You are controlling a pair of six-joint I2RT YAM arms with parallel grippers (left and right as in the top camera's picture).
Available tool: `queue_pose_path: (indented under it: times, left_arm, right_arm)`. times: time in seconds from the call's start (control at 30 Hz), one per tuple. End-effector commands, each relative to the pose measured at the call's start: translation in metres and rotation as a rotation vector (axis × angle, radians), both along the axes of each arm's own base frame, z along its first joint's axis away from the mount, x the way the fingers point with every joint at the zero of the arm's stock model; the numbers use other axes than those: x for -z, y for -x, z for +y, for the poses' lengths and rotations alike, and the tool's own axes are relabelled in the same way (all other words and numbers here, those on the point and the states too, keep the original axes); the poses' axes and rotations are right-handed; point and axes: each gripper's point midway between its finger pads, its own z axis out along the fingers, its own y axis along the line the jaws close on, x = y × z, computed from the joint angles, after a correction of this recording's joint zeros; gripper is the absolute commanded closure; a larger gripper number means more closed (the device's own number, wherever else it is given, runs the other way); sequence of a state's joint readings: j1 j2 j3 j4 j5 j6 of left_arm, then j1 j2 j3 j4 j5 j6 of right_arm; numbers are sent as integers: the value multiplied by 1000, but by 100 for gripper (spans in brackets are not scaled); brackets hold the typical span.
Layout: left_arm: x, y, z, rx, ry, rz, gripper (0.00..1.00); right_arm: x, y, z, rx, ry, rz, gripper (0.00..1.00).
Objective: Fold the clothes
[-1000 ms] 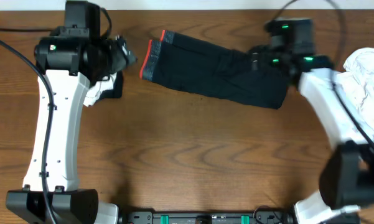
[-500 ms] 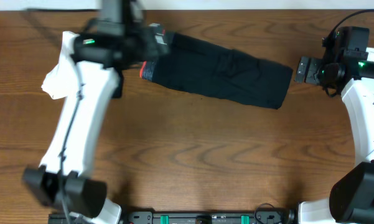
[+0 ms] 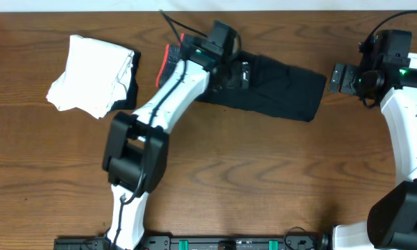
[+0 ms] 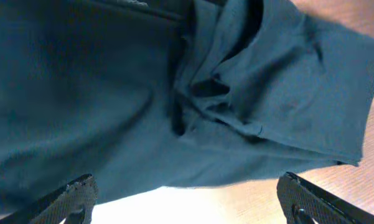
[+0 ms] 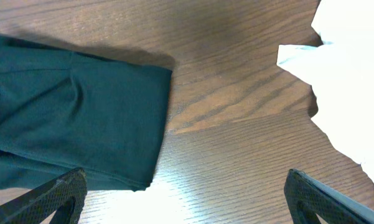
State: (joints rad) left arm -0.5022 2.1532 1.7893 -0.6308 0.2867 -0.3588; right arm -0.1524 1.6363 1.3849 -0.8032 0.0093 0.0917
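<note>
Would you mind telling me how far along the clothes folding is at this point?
Done: a white garment lies folded on the left side. In hand: the left pincer hangs open over the dark garment, which is folded lengthwise but rumpled. Left: finishing it, then the white cloth, seemingly unfolded, beside the open right pincer.

left tool (image 3: 240,73) over dark garment (image 3: 284,90) | right tool (image 3: 334,78) just beside garment's edge | white cloth (image 3: 90,66) well apart

White left arm (image 3: 175,89); white right arm (image 3: 406,135); black joints
</note>
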Motion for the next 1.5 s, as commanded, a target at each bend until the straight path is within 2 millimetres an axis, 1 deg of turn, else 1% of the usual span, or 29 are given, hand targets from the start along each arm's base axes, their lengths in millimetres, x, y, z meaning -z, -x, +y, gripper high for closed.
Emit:
queue_pose_path:
  times: [0.0, 0.1, 0.23, 0.4, 0.5, 0.6, 0.7, 0.8, 0.9, 1.07, 1.17, 1.3, 1.33, 1.47]
  left_arm:
    - [10, 5, -21, 98, -2, -29, 6]
    - [16, 7, -34, 146, -5, -54, 6]
    - [26, 6, -43, 158, 0, -62, 6]
    - [37, 2, -43, 154, -9, -62, 6]
    - [40, -2, -41, 136, -31, -77, 6]
    - [40, -10, -36, 61, -39, -82, 6]
    - [37, -14, -39, -11, -3, -70, 6]
    - [36, -17, -40, -105, 39, -36, 6]
    - [38, -18, -38, -194, 51, -6, 6]
    - [47, -16, -43, -206, 40, -7, 6]
    - [56, -14, -48, -199, 30, -6, 6]
    - [65, -14, -48, -205, 8, -10, 7]
    - [65, -15, -47, -208, 3, -14, 9]
    - [65, -16, -46, -212, 1, -21, 25]
  right_arm:
    - [1, 0, -3, 15, 4, 3, 1]
    - [1, 0, -3, 15, 4, 3, 1]
    - [1, 0, -3, 15, 4, 3, 1]
    - [1, 0, -3, 15, 4, 3, 1]
    - [1, 0, -3, 15, 4, 3, 1]
    - [1, 0, -3, 15, 4, 3, 1]
    - [1, 0, -3, 15, 4, 3, 1]
    - [1, 0, -3, 15, 4, 3, 1]
    - [1, 0, -3, 15, 4, 3, 1]
    - [1, 0, -3, 15, 4, 3, 1]
    - [1, 0, -3, 15, 4, 3, 1]
    - [1, 0, -3, 15, 4, 3, 1]
    - [1, 0, -3, 15, 4, 3, 1]
    - [1, 0, -3, 15, 4, 3, 1]
